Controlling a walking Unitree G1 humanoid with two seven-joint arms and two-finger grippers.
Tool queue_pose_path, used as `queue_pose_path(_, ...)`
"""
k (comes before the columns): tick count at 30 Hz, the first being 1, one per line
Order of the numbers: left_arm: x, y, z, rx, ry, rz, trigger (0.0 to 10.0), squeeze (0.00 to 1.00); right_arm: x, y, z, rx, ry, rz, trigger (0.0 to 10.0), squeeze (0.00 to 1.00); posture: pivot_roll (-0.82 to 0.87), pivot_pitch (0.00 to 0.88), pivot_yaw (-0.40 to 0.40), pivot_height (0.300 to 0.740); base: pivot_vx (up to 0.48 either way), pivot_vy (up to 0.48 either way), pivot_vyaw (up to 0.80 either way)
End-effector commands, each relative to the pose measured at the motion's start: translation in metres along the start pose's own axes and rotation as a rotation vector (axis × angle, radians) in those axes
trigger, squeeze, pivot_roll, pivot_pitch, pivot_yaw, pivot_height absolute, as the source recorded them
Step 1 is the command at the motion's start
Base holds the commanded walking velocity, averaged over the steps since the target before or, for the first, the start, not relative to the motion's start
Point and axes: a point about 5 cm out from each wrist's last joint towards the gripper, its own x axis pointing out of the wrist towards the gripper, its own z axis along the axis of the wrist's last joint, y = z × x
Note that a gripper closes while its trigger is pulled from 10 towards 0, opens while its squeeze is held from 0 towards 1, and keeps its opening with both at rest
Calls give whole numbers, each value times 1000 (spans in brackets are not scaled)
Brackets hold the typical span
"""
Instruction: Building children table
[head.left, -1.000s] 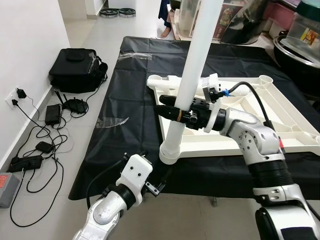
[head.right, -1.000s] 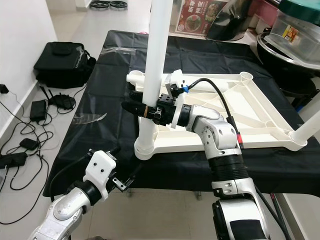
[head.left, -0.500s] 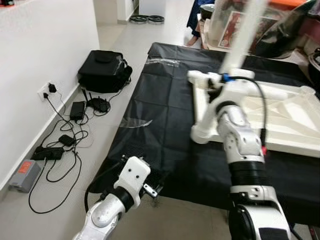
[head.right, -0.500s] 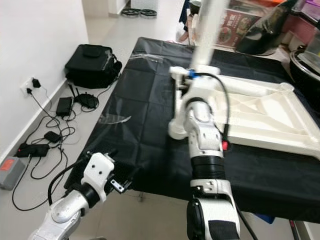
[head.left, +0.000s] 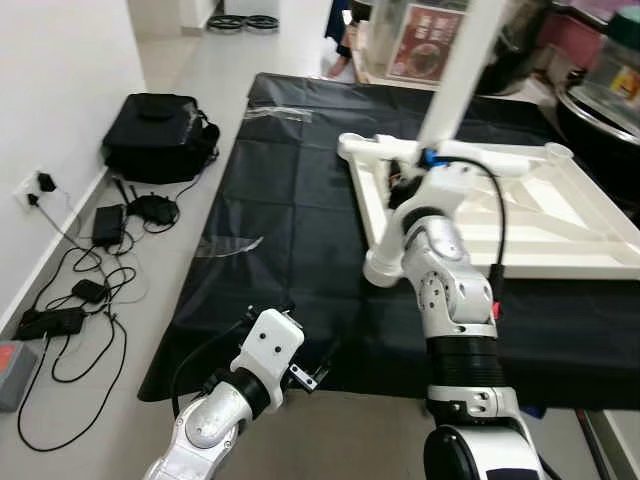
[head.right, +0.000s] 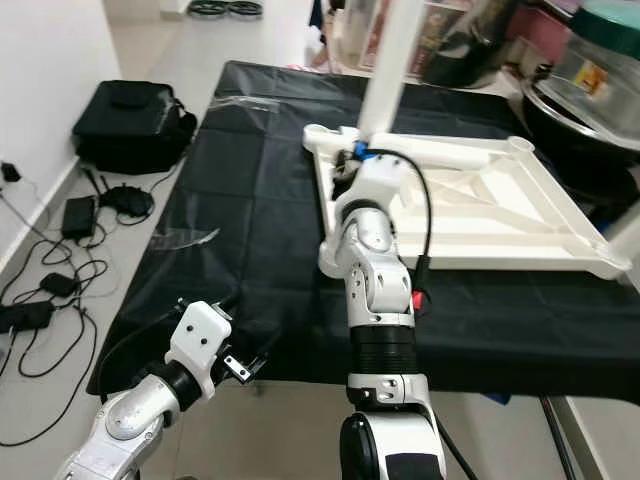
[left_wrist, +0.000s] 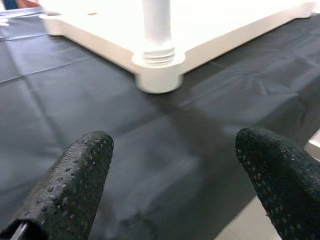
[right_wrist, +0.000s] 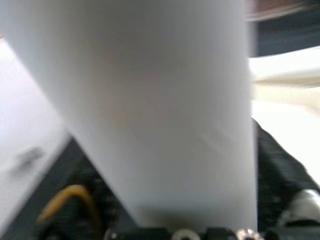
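Observation:
The white children's table (head.left: 560, 262) lies upside down on a black cloth (head.left: 280, 230). A white table leg (head.left: 458, 70) stands upright in the table's near left corner socket (head.left: 382, 270). My right gripper (head.left: 408, 186) reaches the leg from the front, mostly hidden behind my own forearm. In the right wrist view the leg (right_wrist: 150, 100) sits close between black fingers (right_wrist: 272, 165), shut on it. My left gripper (head.left: 310, 375) hangs low at the cloth's front edge, open and holding nothing. Its wrist view faces the leg (left_wrist: 157, 25) and its socket (left_wrist: 159, 75).
A black bag (head.left: 160, 135) lies on the floor at the left. Cables and power adapters (head.left: 90, 260) trail along the wall. A clear strip of tape (head.left: 230, 243) lies on the cloth. Pots and containers (head.left: 600, 100) crowd the back right.
The head camera has swung away and nearly back again. My right forearm has turned round in front of the leg, hiding the gripper that showed before. The left arm has stayed put.

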Motion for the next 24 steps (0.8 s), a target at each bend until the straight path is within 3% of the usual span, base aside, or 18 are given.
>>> queue_pose_path(1, 1, -3, -4, -3, 13, -8, 10000, 0, 3, 22, -3, 52, 43, 213, 10000, 1000, 146, 68, -95, 740, 0, 0, 0)
queue_pose_path(2, 1, -3, -4, -4, 13, -7, 10000, 0, 0, 23, 3, 40, 42, 344, 10000, 1000, 148, 69, -98, 740, 0, 0, 0)
queue_pose_path(3, 1, -3, -4, -4, 13, -7, 10000, 0, 0, 23, 3, 40, 42, 344, 10000, 1000, 148, 69, -98, 740, 0, 0, 0)
queue_pose_path(6, 1, -2, -3, -4, 11, -4, 10000, 0, -20, 14, 19, -59, 70, 664, 10000, 1000, 148, 71, -100, 740, 0, 0, 0)
queue_pose_path(9, 1, -2, -3, -3, 10, -4, 10000, 0, -23, 13, 20, -65, 79, 696, 10000, 1000, 148, 71, -100, 740, 0, 0, 0)
queue_pose_path(11, 1, -2, -3, -3, 11, -2, 10000, 0, -46, 13, 23, -84, 131, 958, 10000, 1000, 151, 76, -98, 740, 0, 0, 0)
queue_pose_path(12, 1, -2, -3, -2, 12, -1, 10000, 0, -50, 14, 22, -82, 147, 1016, 10000, 1000, 151, 76, -98, 740, 0, 0, 0)
queue_pose_path(17, 1, -2, -3, -2, 11, -2, 10000, 0, -52, 12, 22, -103, 172, 1071, 10000, 945, 153, 78, -100, 740, 0, 0, 0)
queue_pose_path(18, 1, -2, -3, -3, 11, -1, 10000, 0, -55, 14, 21, -92, 190, 1124, 10000, 0, 151, 79, -99, 740, 0, 0, 0)
queue_pose_path(24, 1, -2, -3, -4, 11, 0, 10000, 0, -58, 17, 20, -95, 218, 1204, 10000, 0, 155, 82, -101, 740, 0, 0, 0)
